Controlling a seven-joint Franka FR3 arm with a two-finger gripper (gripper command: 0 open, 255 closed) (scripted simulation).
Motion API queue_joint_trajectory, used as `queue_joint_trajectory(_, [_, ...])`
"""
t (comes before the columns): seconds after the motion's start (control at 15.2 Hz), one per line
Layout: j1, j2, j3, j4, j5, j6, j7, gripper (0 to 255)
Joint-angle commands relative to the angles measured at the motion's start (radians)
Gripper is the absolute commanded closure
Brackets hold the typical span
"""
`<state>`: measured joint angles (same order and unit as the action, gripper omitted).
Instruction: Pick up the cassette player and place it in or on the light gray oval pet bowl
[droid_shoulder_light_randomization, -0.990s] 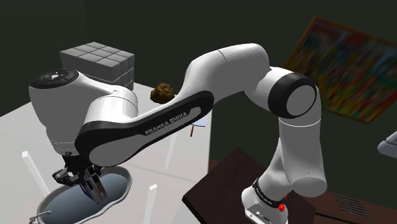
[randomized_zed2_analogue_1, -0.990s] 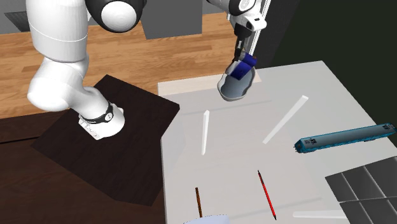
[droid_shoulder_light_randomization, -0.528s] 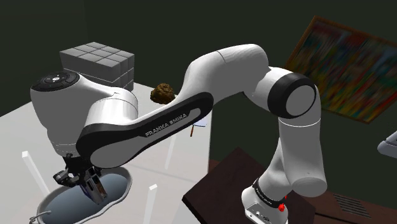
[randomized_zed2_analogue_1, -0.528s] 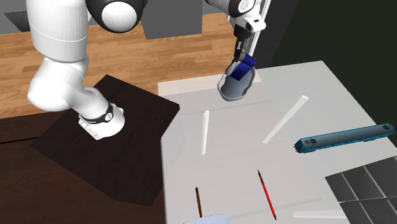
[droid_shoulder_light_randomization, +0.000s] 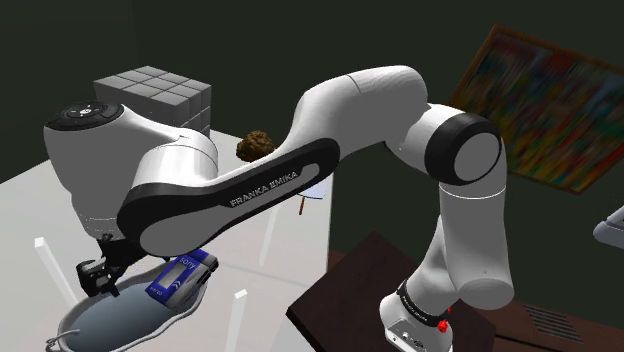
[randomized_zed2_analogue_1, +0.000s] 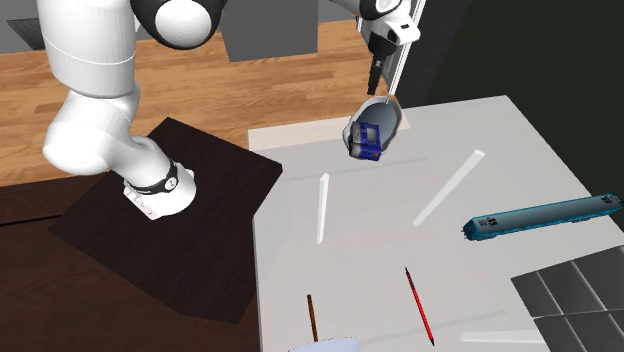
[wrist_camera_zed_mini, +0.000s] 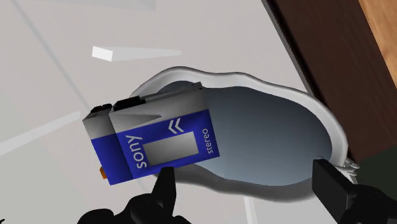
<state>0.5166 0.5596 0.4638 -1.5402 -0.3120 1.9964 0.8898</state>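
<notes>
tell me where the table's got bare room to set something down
Widest bare patch: white tabletop between the short white bar and the long white bar. Also between that long bar, the blue model train and the table edge. Crowded: the corner with the grey oval bowl, blue cassette player and open claw; also around the red pencil.

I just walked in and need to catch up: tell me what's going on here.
A white robot arm is working over a white table. Its black hand hangs open just above a light grey oval pet bowl, with its fingers apart and clasping nothing. A blue cassette player marked Sony lies tilted across one end of the bowl, partly over its rim. So the player is at the bowl and out of the hand's grip.
</notes>
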Motion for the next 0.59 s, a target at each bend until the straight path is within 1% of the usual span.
queue_joint_trajectory(0.0, [0.004,-0.016,0.007,0.040,0.011,-0.054,-0.006,0])
queue_joint_trajectory(0.07, [0.005,-0.023,0.010,0.056,0.016,-0.077,-0.009,0])
queue_joint_trajectory(0.53, [0.005,-0.023,0.010,0.056,0.015,-0.077,-0.009,0])
